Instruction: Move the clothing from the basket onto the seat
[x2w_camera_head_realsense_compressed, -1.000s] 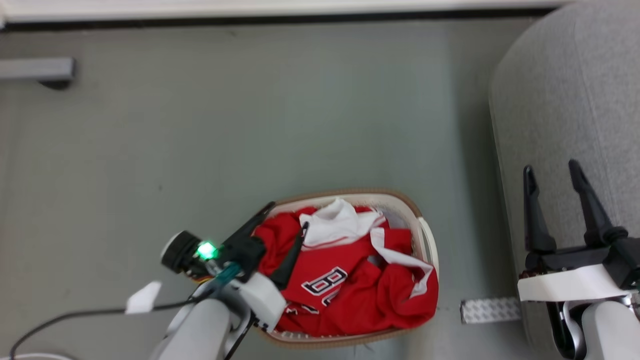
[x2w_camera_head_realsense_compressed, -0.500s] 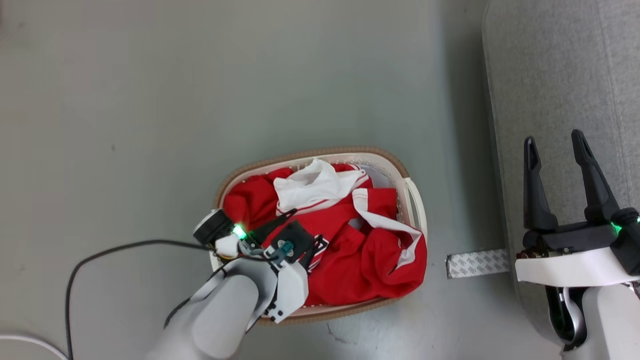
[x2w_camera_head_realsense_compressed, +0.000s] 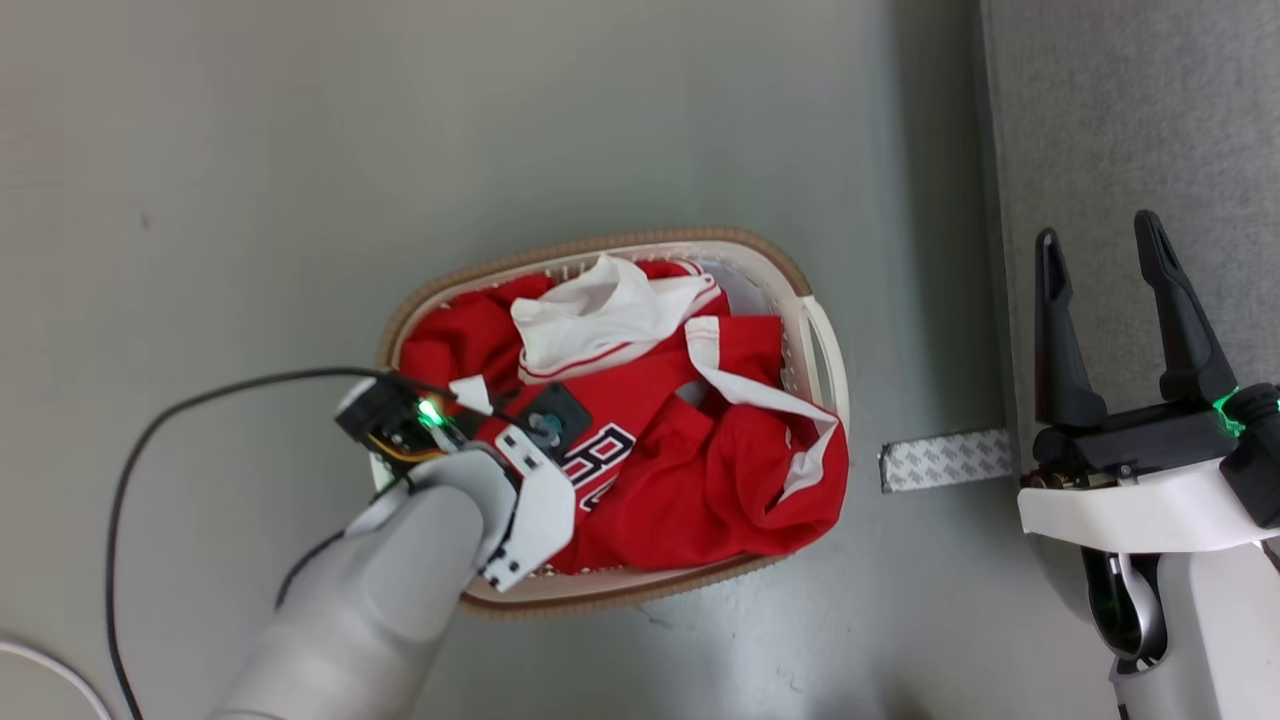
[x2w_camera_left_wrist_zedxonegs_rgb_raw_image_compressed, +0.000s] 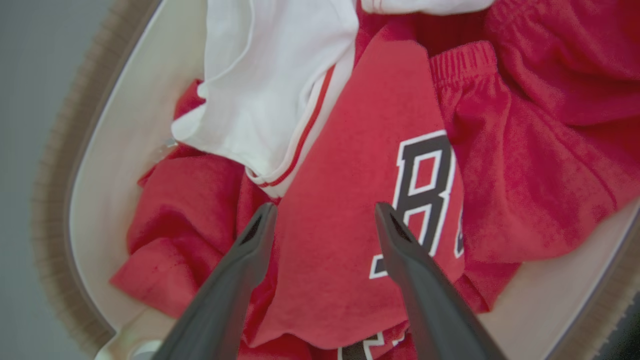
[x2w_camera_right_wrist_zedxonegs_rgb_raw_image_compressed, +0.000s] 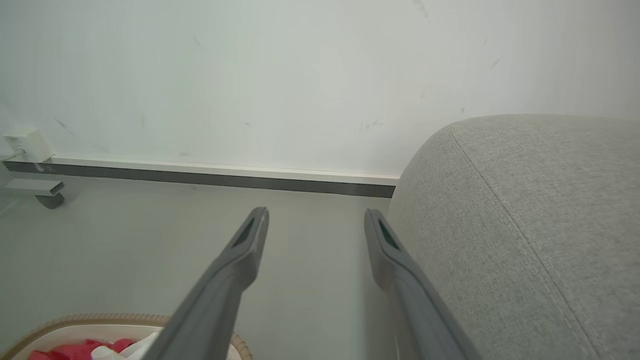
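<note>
Clothing: red garments with white trim (x2w_camera_head_realsense_compressed: 700, 450), all heaped in the basket, none on the seat yet.
Top layer: a red jersey with black, white-edged letters (x2w_camera_left_wrist_zedxonegs_rgb_raw_image_compressed: 350, 210), and a white piece beside it.
Basket: white with a brown rim (x2w_camera_head_realsense_compressed: 620, 597), standing on the floor (x2w_camera_head_realsense_compressed: 400, 120) near the seat but not touching it.
My left claw (x2w_camera_left_wrist_zedxonegs_rgb_raw_image_compressed: 325, 209): spread, pinching nothing, pointing down into the pile with a red fold between its fingers. I cannot tell whether the tips touch the cloth.
Change: a second ago this claw lay slanted at the basket's left rim. It has since swung over the heap and tipped downward. My head bent too, which shifted the whole view.
Meaning: I judge the reach is done and closing on that fold comes next.
My right claw (x2w_camera_head_realsense_compressed: 1095, 228): spread, empty, over the seat's edge.
Seat: grey fabric (x2w_camera_head_realsense_compressed: 1130, 120), to my right.
</note>
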